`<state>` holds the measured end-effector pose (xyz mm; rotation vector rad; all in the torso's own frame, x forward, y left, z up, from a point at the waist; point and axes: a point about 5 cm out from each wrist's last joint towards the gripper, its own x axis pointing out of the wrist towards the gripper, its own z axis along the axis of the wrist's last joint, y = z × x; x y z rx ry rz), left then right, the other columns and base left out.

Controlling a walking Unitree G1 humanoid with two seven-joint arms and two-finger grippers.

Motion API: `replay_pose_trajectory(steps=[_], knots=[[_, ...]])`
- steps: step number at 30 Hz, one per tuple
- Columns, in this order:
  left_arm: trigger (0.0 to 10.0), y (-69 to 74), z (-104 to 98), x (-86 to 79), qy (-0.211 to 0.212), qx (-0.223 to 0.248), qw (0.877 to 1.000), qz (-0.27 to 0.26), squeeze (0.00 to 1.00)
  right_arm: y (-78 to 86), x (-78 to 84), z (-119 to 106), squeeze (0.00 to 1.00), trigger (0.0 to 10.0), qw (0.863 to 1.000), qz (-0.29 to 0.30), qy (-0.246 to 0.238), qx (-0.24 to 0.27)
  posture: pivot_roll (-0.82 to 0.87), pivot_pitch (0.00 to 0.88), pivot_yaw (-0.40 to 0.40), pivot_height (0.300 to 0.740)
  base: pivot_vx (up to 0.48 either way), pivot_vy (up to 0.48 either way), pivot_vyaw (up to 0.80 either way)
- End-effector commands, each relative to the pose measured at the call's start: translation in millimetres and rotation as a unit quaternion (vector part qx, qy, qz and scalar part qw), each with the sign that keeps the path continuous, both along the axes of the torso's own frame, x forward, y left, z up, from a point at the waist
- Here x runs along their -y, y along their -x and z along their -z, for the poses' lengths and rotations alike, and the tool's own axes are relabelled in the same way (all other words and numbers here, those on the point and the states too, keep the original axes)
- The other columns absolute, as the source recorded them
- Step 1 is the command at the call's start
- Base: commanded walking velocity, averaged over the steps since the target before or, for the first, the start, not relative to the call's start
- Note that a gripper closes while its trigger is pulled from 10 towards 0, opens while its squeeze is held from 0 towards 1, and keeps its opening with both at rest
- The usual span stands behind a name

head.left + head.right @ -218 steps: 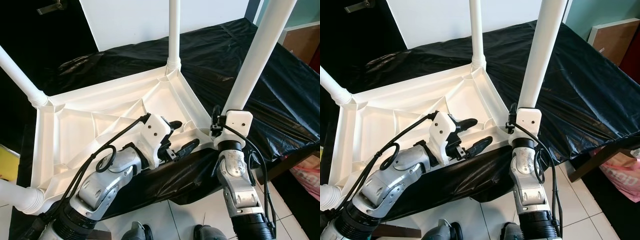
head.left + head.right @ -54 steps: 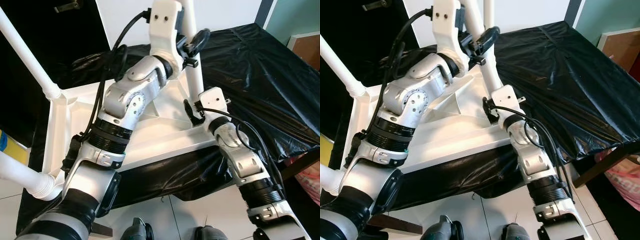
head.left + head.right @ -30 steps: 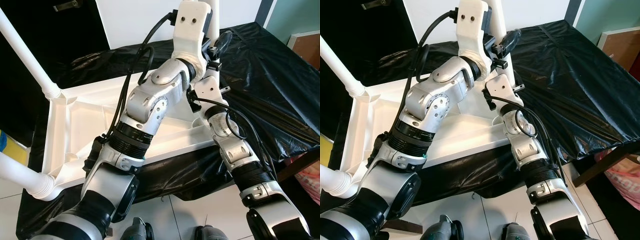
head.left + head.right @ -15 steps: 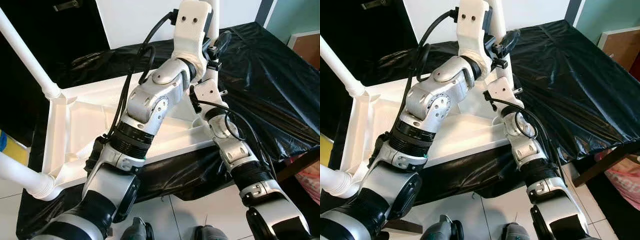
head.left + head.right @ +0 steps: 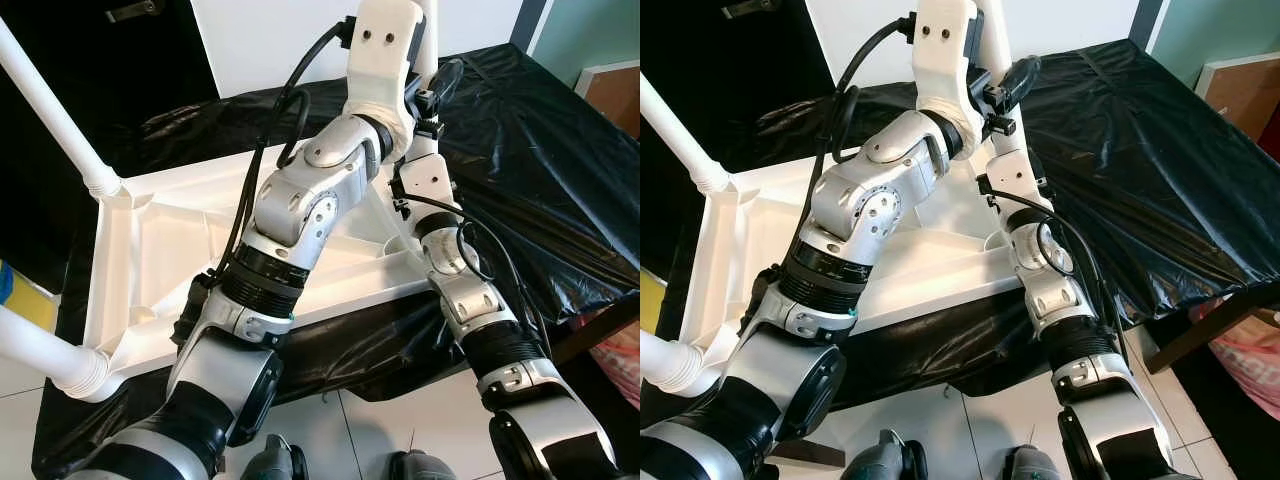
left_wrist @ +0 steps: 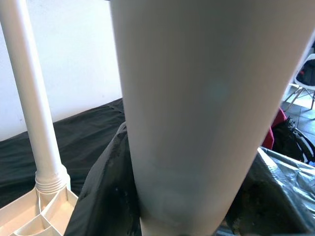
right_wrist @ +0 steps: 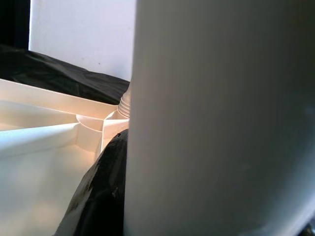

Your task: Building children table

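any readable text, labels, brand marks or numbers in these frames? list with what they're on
None readable.
White table top, its legs, the black sheet: no print visible.
Left gripper and right gripper, both at the near leg: no markings legible.
Yellow object at the frame's left edge: blue patch, nothing legible.

My white plastic table top [image 5: 140,250] lay upside down on the black sheet. Its round white legs [image 5: 50,110] stuck up from the corners.

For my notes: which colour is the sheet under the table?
Black sheet, best in the left eye view.
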<state>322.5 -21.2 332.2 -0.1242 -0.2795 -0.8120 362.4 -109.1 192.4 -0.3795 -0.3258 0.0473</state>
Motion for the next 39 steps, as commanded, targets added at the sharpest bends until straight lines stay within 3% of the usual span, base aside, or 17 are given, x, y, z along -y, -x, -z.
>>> replay_pose_trajectory(steps=[1,2,3,10,11,17,25,34,39], knots=[[10.0,8.3,-14.3,2.7,0.01,0.034,0.999,0.024,0.0,0.1,-4.1,5.1,0.0,0.0,1.0,-0.005,0.001,-0.009,-0.05,0.082,0.058,0.74,0.0,0.0,0.0],[10.0,8.3,-14.3,2.7,0.01,0.034,0.999,0.024,0.0,0.1,-4.1,5.1,0.0,0.0,1.0,-0.005,0.001,-0.009,-0.05,0.082,0.058,0.74,0.0,0.0,0.0],[10.0,8.6,-14.5,2.1,0.017,0.032,0.999,0.03,1.0,0.2,-3.4,5.1,0.0,10.0,1.0,-0.002,-0.005,-0.01,-0.05,0.083,0.058,0.74,0.0,0.0,0.0],[10.0,8.6,-13.7,-1.5,0.031,0.039,0.999,0.021,1.0,1.4,-0.2,4.6,0.0,10.0,0.999,0.005,-0.032,-0.014,-0.05,0.087,0.059,0.74,0.0,0.0,0.0],[10.0,8.6,-12.9,-2.0,0.031,0.041,0.998,0.02,0.0,1.9,0.0,5.2,0.0,10.0,0.999,0.004,-0.037,-0.016,-0.05,0.088,0.057,0.74,0.0,0.0,0.0],[10.0,12.3,-7.4,-10.2,0.038,0.063,0.997,0.023,0.0,2.3,10.5,7.2,0.0,10.0,0.994,0.025,-0.098,-0.029,-0.05,0.089,0.056,0.74,0.0,0.0,0.0],[10.0,10.5,4.1,-23.2,0.038,0.081,0.996,-0.024,0.0,0.8,27.1,6.3,0.0,10.0,0.986,0.053,-0.155,-0.036,-0.06,0.081,0.049,0.74,0.0,0.0,0.0],[10.0,15.8,20.3,-29.5,0.023,0.09,0.995,-0.026,0.0,4.6,38.5,6.0,0.0,10.0,0.983,0.059,-0.173,-0.029,-0.05,0.075,0.038,0.74,0.0,0.0,0.0],[10.0,15.4,40.6,-32.3,-0.003,0.078,0.996,-0.033,0.0,9.8,43.0,4.1,0.0,10.0,0.982,0.051,-0.183,-0.019,-0.05,0.072,0.039,0.74,0.0,0.0,0.0]])
